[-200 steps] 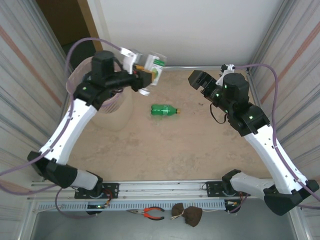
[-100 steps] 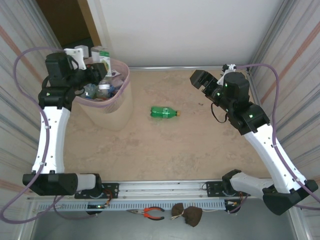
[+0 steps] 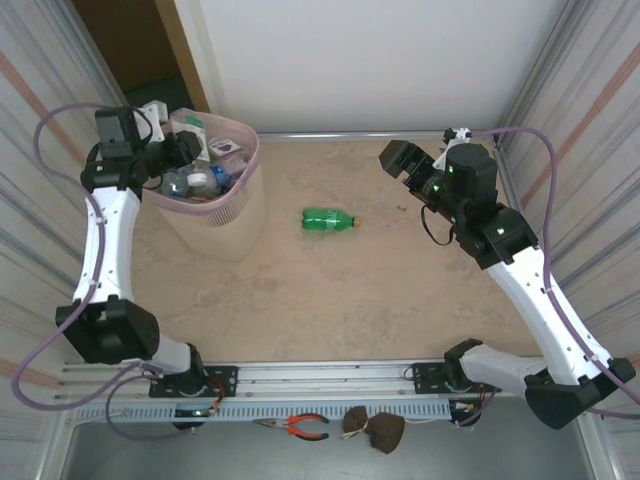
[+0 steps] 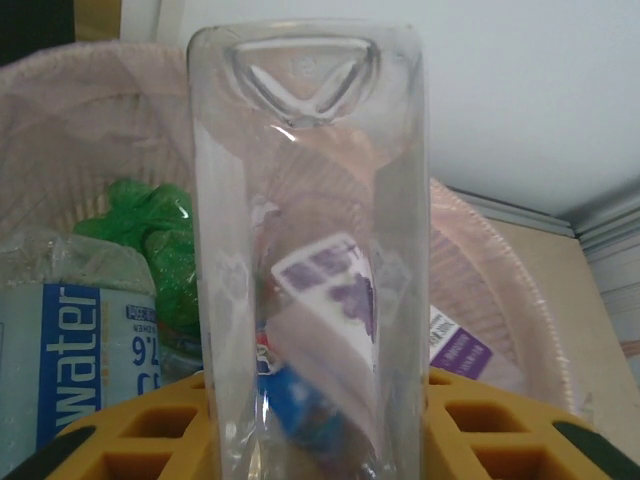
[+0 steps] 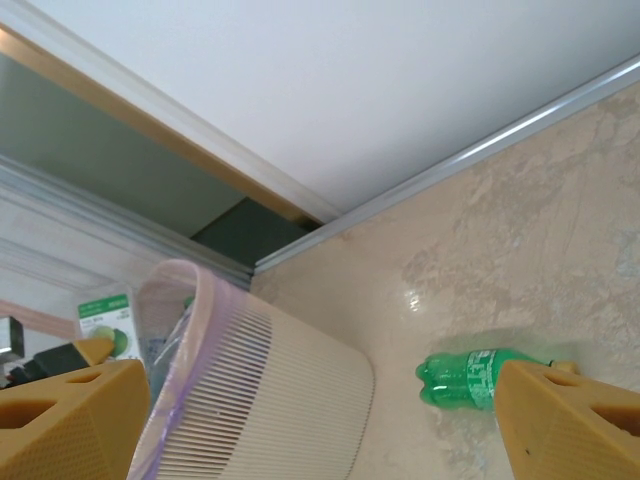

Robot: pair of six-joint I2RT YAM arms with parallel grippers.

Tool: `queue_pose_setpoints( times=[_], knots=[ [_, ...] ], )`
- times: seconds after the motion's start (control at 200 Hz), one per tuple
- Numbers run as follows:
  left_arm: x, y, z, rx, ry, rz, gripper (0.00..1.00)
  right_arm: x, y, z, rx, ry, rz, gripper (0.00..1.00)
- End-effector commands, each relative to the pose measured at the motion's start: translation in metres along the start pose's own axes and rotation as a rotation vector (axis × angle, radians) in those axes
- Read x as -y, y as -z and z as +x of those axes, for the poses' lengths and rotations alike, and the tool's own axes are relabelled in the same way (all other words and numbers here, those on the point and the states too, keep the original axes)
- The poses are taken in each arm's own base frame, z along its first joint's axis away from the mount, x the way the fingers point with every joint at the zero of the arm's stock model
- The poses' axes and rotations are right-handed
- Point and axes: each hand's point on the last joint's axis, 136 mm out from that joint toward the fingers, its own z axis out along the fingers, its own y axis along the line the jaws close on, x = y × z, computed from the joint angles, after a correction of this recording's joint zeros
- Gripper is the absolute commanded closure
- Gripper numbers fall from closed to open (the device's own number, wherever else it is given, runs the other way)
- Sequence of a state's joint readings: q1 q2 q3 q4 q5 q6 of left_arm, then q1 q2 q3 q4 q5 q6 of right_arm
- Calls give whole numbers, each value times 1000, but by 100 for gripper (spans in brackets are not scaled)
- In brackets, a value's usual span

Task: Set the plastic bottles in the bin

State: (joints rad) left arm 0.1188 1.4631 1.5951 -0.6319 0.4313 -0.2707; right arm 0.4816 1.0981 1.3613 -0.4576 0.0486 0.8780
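The left gripper (image 4: 315,425), closed partway, clamps a clear bottle (image 4: 310,200) over the bin (image 3: 228,232) at 10 o'clock. Inside the bin, a blue label (image 4: 70,360) reads "water"; a purple label (image 4: 455,352) is too blurred to read. A green bottle (image 3: 328,222) lies near the centre of the table (image 3: 300,300). The right gripper (image 3: 404,163), at 2 o'clock, is wide apart and empty. Pliers (image 3: 300,427) lie at 6 o'clock.

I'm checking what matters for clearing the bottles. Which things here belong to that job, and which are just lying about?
Belongs to the job:
- clear bottle, held in the left gripper
- green bottle lying on the table
- crushed bottles inside the pink bin

Just lying about:
- red-handled pliers
- brown bundle
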Motion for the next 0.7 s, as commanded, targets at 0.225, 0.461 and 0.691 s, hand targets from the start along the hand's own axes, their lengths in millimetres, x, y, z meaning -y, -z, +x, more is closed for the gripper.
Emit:
queue_pose_setpoints(
  times=[0.225,0.461,0.691],
  knots=[
    [-32,-15,17,-60,37,-112,68,3,2,1,-5,0,2,12],
    [-19,5,12,-27,42,-97,44,3,5,0,0,0,2,12],
    [-2,33,-3,44,13,-81,33,4,6,0,3,0,1,12]
  ],
)
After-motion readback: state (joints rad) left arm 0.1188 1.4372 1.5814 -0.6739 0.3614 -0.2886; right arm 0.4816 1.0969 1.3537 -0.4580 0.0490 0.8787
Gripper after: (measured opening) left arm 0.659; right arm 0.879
